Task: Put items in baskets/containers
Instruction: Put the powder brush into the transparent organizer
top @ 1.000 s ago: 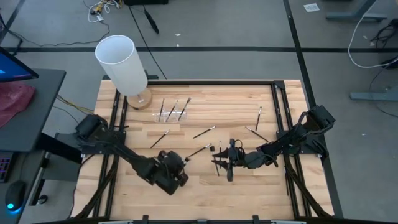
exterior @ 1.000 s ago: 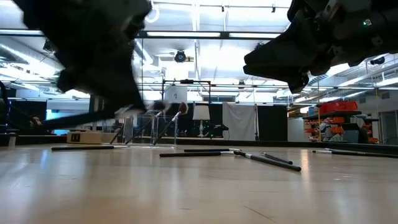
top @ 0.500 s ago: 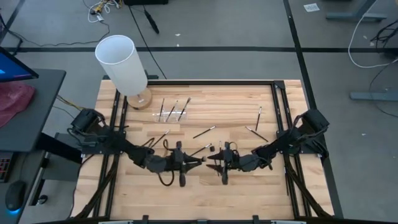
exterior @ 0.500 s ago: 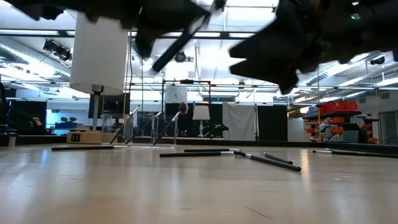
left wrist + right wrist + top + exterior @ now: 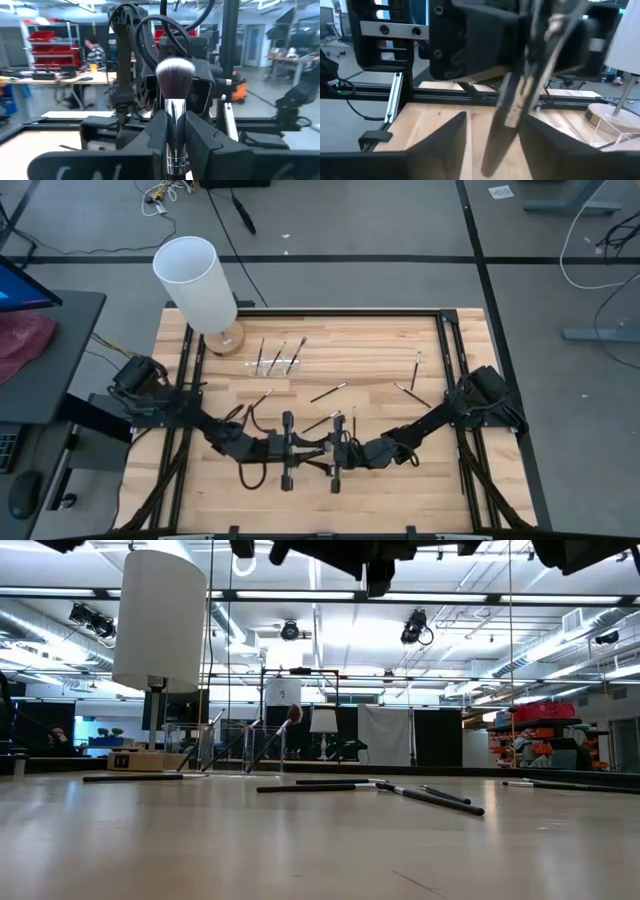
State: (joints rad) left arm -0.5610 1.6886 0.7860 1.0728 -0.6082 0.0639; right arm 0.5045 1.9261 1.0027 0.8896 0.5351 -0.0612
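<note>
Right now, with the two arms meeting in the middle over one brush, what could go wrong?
1. The left gripper pinches the silver-ferruled, fluffy-headed makeup brush, while the right gripper stands open around its dark handle. If the left lets go too early, it may drop onto the wooden table.
2. The grippers face each other closely and could bump.
3. The small clear plastic holder is hard to see, so a placement might miss it.

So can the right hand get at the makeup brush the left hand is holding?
Probably yes. The right hand is open and closely faces the left hand, which grips the makeup brush. The brush's handle sits between the right hand's fingers, with nothing in the way.
</note>
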